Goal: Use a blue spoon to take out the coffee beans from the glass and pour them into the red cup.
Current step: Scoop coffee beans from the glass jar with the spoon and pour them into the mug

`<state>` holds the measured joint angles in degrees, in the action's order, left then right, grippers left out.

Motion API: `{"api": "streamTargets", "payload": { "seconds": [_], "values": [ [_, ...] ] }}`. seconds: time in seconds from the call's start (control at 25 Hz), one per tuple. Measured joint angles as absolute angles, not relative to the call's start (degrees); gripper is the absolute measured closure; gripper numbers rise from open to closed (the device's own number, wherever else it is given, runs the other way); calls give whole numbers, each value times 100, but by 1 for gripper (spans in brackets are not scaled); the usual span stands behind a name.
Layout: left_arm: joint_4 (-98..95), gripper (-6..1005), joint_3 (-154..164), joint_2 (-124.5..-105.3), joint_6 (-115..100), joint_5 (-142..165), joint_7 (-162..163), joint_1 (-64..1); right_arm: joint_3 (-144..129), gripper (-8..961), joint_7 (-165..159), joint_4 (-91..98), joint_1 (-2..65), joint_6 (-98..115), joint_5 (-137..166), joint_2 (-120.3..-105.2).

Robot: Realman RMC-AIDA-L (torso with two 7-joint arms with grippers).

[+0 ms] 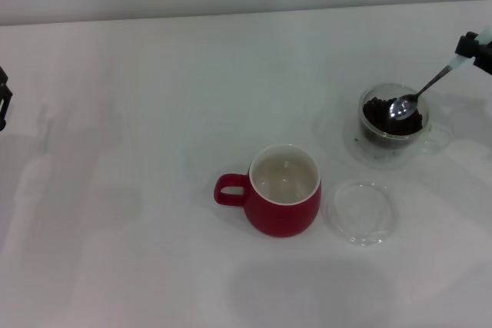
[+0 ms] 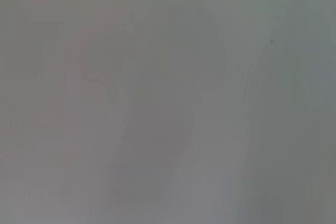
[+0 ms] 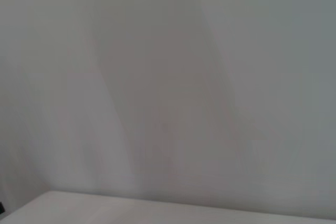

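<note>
In the head view the glass (image 1: 393,126) stands at the right of the table, holding dark coffee beans (image 1: 378,119). The blue spoon (image 1: 424,87) slants down into it, its silver bowl resting over the beans. My right gripper (image 1: 470,50) at the right edge is shut on the spoon's pale handle. The red cup (image 1: 282,190), white inside, stands at the centre with its handle pointing left. My left gripper (image 1: 4,97) shows only as a dark bit at the left edge. Both wrist views show only pale blank surface.
A flat clear round dish (image 1: 361,211) lies just right of the red cup, in front of the glass. The white table (image 1: 138,190) stretches wide to the left, with a pale wall behind it.
</note>
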<state>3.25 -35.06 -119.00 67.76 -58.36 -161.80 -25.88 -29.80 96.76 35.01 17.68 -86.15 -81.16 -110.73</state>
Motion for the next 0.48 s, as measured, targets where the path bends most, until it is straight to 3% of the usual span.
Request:
{"api": "streamTargets", "payload": {
  "seconds": [0.48],
  "values": [
    [325,435,-3507,-11900,6773,-5836,-16181,-2594,-2997,804,9840,3498,1759,-8526,-8050,-11083]
  ]
}}
